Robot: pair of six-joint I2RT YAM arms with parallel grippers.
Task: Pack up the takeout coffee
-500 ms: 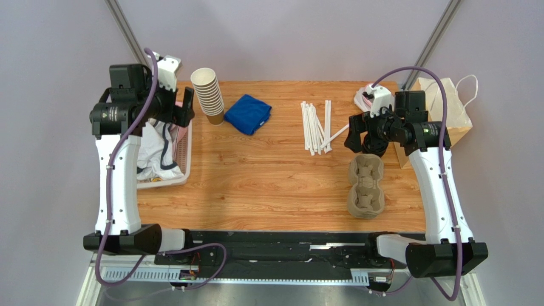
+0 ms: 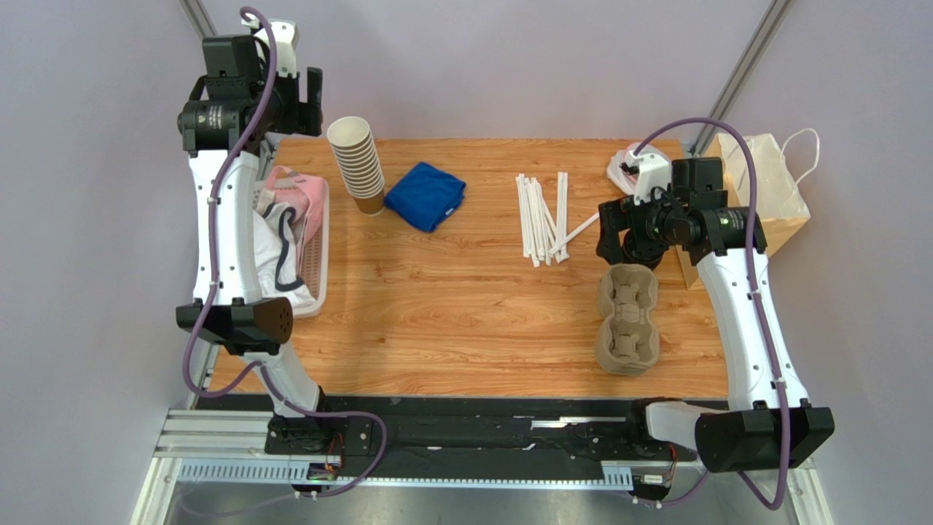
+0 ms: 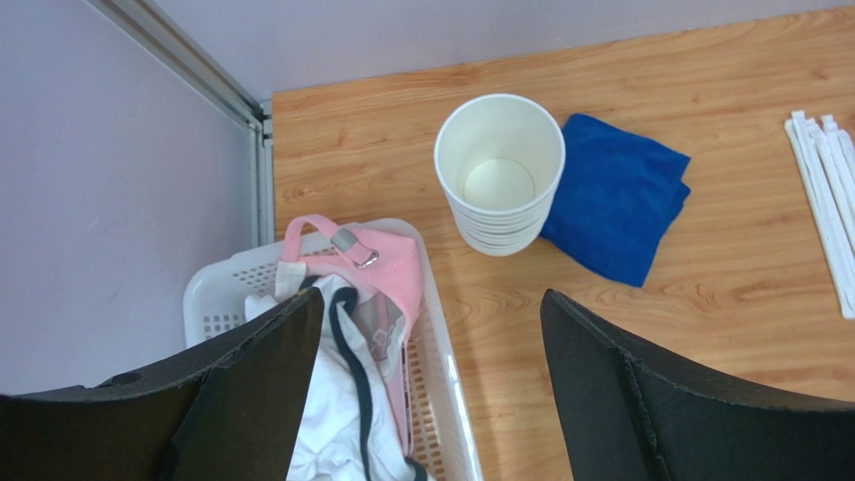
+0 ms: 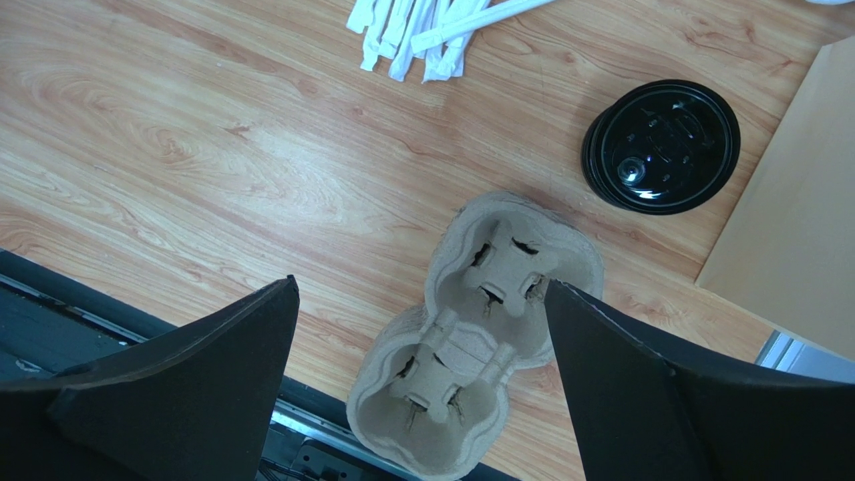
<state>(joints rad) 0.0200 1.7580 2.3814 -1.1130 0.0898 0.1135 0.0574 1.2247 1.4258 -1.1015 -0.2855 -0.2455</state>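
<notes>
Takeout coffee, meaning a brown cup with its black lid on, is not in any of my views, so I cannot tell where it is, which way it points, or how its long axis lies.

Nearest to me, the cup carrier [image 4: 482, 331] lies flat on the bench [image 4: 201, 130], both wells empty, its long axis running from the near edge toward the far one. My right gripper [image 4: 421, 284] hangs above it, wide open and holding nothing. Just beyond the carrier lies a small pile of black lids [image 4: 660, 145], flat, beside the paper bag [image 2: 767, 175]. The straws [image 4: 432, 30] are farther back.

At the far left, my left gripper [image 3: 432, 301] is also wide open and empty, high above the basket [image 3: 437, 351]. Below it is the stack of cups [image 3: 499, 175], mouth up, touching the blue cloth [image 3: 617, 205].

I judge that I am only at the start. To do it well, I should come down on the stack from the side and grip only the top cup, gently, because paper crushes easily. I should keep it upright, and keep the carrier steady with the right gripper when a cup goes into a well.
</notes>
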